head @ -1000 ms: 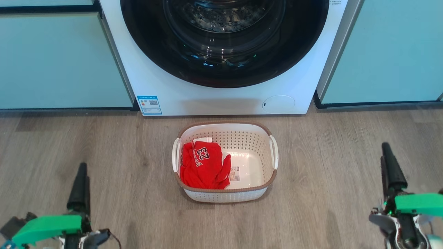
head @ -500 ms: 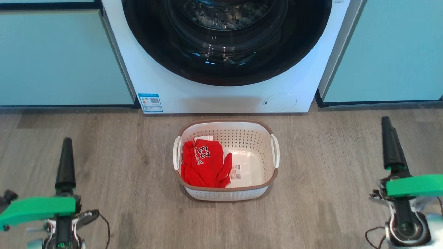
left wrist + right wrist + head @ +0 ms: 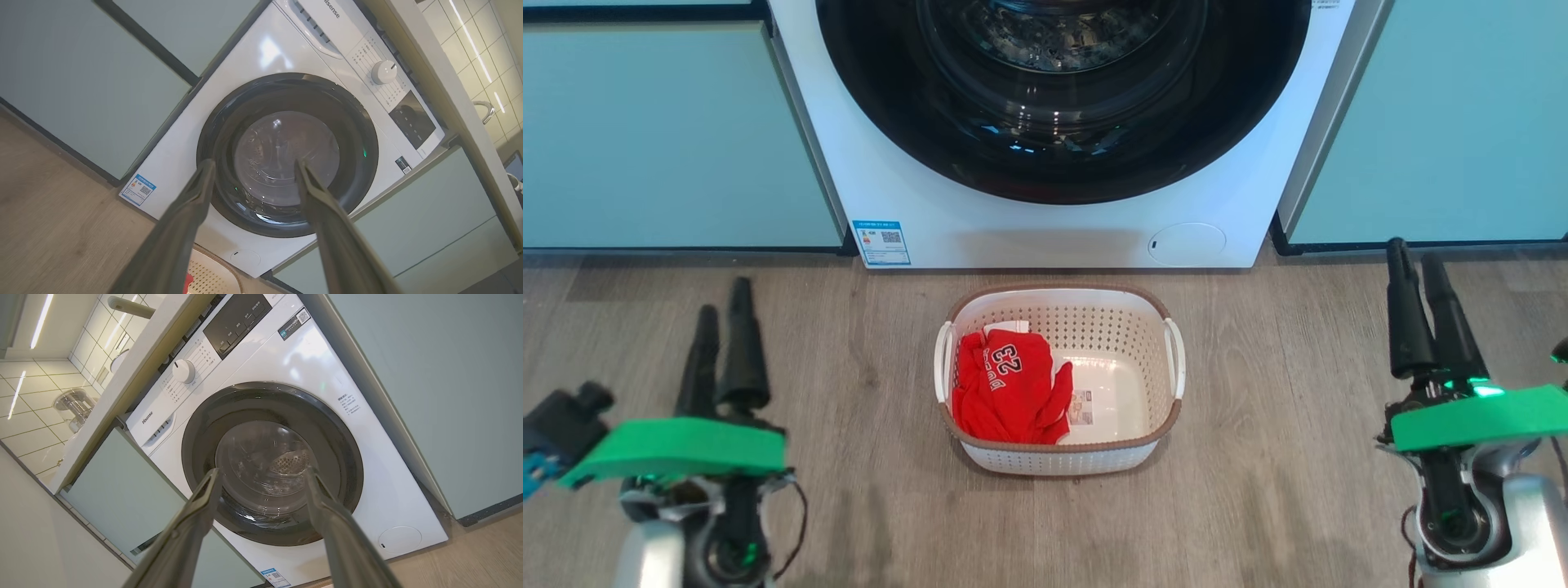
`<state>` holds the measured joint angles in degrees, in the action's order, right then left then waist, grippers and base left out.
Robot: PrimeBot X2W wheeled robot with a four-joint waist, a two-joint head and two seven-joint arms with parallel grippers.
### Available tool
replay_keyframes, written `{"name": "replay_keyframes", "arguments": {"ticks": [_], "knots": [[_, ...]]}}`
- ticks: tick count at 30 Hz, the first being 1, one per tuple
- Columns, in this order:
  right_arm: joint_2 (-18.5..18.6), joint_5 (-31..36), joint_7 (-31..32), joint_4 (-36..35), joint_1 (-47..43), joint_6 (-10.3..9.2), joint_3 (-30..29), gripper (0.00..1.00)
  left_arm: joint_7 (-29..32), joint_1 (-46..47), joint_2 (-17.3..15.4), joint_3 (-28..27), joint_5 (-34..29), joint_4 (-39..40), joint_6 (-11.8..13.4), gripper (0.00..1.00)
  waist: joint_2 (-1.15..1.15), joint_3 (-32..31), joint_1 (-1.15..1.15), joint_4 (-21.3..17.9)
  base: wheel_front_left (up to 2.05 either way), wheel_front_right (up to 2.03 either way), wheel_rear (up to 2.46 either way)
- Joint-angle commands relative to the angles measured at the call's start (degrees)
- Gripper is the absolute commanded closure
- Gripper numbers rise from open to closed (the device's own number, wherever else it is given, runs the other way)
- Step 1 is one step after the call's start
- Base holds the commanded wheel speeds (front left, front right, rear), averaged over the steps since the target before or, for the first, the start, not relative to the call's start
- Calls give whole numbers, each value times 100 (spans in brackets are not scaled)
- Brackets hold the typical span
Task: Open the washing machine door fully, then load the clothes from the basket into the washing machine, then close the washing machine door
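At the left of the head view a pale teal cabinet (image 3: 670, 139) meets the floor (image 3: 849, 490). Below it the left tool (image 3: 725, 298) hangs over bare boards with its two fingers spread and nothing between them. In the middle stands the washing machine (image 3: 1013, 237), and its door (image 3: 1054, 184) is shut across the upper centre of the frame. The door looks stiff and heavy on its hinge, and the glossy black ring is probably slippery. No handle is clear to see, so the best hold is likely a hook behind the ring's outer edge, not the bulging glass. Just below it on the floor is the basket (image 3: 1058, 287), close to the machine's front but apart from it. The door should swing above the brown rim, though room there looks tight. The clothes (image 3: 1009, 388) lie bunched against the basket's left wall, with the right half bare. They look soft, light and limp, best pinched at a raised fold. At the right edge the right tool (image 3: 1413, 250) is likewise parted and empty, with open floor around it. The right cabinet (image 3: 1462, 122) stands behind it.
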<state>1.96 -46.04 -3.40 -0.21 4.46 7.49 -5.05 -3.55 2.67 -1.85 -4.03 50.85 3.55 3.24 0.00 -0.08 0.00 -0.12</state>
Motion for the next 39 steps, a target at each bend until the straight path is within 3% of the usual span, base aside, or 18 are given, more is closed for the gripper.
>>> {"name": "replay_keyframes", "arguments": {"ticks": [1, 3, 9, 14, 20, 28, 32, 36, 39], "knots": [[60, 227, -78, -306, 344, 0, 71, 0, -72, 276, -60, 9, -268, 323, 68, 0, 0, -2, 0, 3, 0, 0, 0], [62, 383, -129, -383, 351, 0, 9, 0, -122, 244, -92, 277, -745, 368, 207, 0, 0, -11, 0, 8, 0, 0, 0], [65, 716, -230, -379, 306, 0, -89, 0, -223, 246, -421, 977, -1381, 389, 786, 0, 0, -32, 0, -2, 0, 0, 0], [67, 936, -314, 1, 181, 0, 82, 0, -306, 233, -621, 1541, -1612, 231, 1266, 0, 0, -71, 0, -17, 0, 0, 0], [70, 1024, -416, 424, 153, 0, 346, 0, -407, 300, -822, 2000, -2020, 201, 1675, 0, 0, -84, 0, -33, 0, 0, 0], [74, 1703, -551, 415, 223, 0, 483, 0, -541, 363, -1013, 2476, -2460, 195, 2178, 0, 0, -88, 0, -99, 0, 0, 0], [76, 1939, -619, 417, 219, 0, 537, 0, -608, 344, -980, 2466, -2550, 241, 2215, 0, 0, -97, 0, -129, 0, 0, 0], [77, 2154, -670, 441, 223, 0, 591, 0, -658, 288, -904, 2380, -2626, 232, 2090, 0, 0, -114, 0, -149, 0, 0, 0], [79, 2318, -721, 455, 230, 0, 629, 0, -709, 227, -781, 2242, -2736, 242, 1855, 0, 0, -137, 0, -162, 0, 0, 0]]}}
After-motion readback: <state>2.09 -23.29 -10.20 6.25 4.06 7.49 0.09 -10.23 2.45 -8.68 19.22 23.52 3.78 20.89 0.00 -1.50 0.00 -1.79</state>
